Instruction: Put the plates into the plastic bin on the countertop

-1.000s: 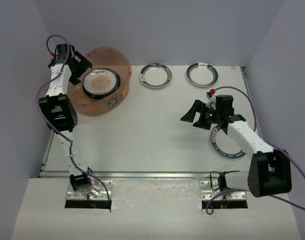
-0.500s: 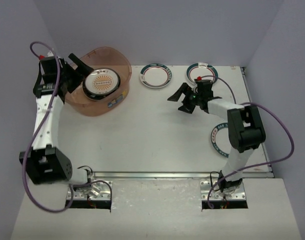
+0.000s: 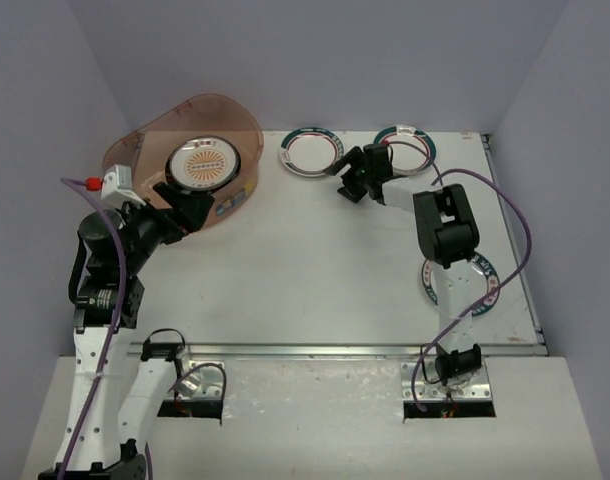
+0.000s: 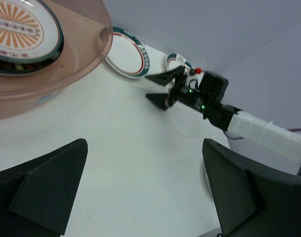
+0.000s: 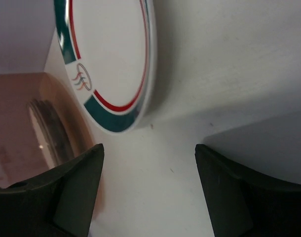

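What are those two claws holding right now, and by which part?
Nothing: the left gripper and the right gripper are both open and empty.

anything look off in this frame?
No: the plastic bin looks flat on the countertop. Its left wall is splayed outward, and the orange sunburst plate inside is lying flat. The left gripper sits open at the bin's near edge. Nothing looks spilled or broken.
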